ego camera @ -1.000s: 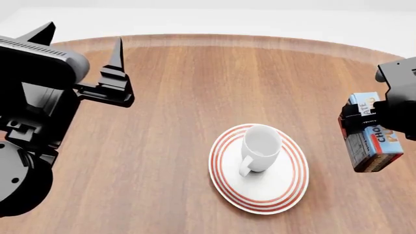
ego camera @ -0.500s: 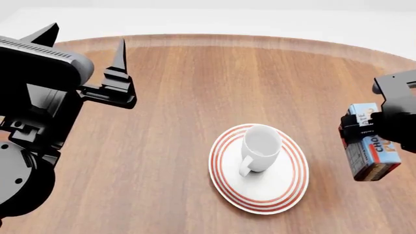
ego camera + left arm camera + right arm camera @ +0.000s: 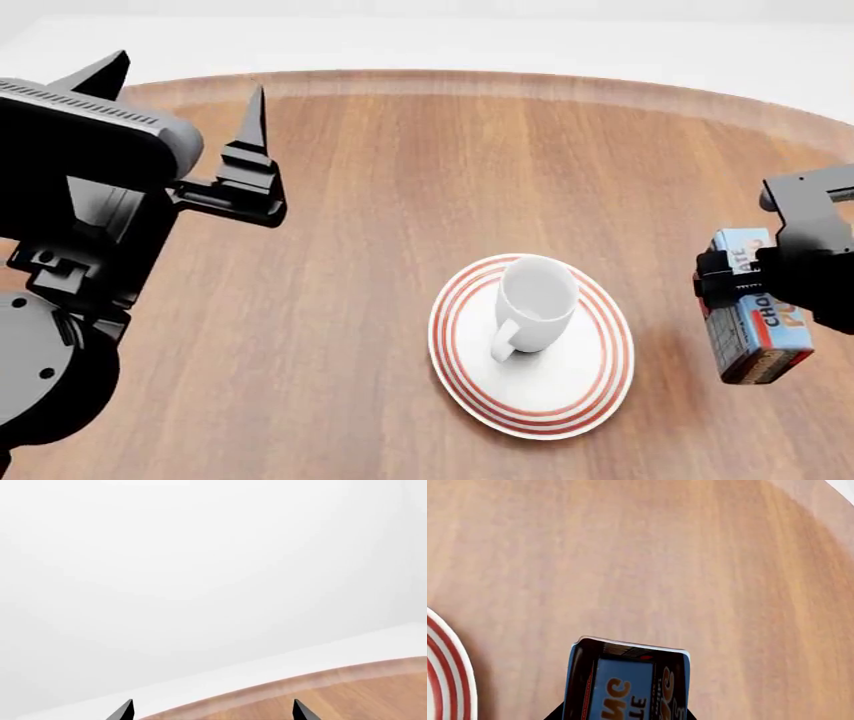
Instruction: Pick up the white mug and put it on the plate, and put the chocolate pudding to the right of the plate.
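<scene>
We are looking at one mug, plain glossy white with a single loop handle, standing upright on the plate. Its open mouth is facing up and its handle is pointing toward the plate's near rim. The mug is sitting a little toward the far side of the plate's centre.

We are counting one plate, round and white with concentric red rings at its rim, wider than the mug. It is lying flat on the table. In the right wrist view a slice of its red-ringed rim is showing beside the pudding.

We are seeing one pudding, a small carton with a light blue face, orange lettering and dark brown and red sides. It is sitting to the right of the plate, well clear of its rim, tilted. We cannot tell whether it is touching the table. The right gripper is clamping it at its upper end. In the right wrist view the carton is filling the space between the dark fingers.

The left gripper is hanging well left of the plate, its two pointed fingers spread apart and holding nothing. In the left wrist view both fingertips are showing with a wide gap between them.

The table is one round wooden top.
</scene>
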Tool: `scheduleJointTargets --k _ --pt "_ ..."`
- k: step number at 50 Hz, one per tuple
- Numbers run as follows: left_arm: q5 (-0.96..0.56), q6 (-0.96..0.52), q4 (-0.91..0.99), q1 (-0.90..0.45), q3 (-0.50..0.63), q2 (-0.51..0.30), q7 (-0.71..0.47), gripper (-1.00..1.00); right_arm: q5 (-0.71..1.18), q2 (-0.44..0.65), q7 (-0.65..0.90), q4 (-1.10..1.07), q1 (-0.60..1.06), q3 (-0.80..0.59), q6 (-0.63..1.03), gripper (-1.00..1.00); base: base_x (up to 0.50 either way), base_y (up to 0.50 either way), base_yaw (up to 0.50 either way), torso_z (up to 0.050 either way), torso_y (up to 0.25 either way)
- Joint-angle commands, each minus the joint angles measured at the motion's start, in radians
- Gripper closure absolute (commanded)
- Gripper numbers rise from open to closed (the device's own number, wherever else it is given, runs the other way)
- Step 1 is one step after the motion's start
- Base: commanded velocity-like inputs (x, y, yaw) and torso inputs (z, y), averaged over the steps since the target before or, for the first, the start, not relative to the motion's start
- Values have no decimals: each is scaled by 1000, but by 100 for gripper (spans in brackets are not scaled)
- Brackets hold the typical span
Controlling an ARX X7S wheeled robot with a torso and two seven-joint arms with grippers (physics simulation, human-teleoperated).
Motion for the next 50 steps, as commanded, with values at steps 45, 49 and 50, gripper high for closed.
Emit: scheduleJointTargets --k 45,49,50 --pt "31 -14 -4 17 -18 36 28 -100 -57 -41 -27 60 -49 23 -72 -100 0 0 0 0 0" --pt "29 -16 -1 15 -19 35 27 -100 -55 -38 -19 55 -49 27 -68 -100 0 0 0 0 0" --pt "29 -16 -1 15 -20 35 27 -100 -55 -37 -17 52 -49 26 -65 -100 0 0 0 0 0"
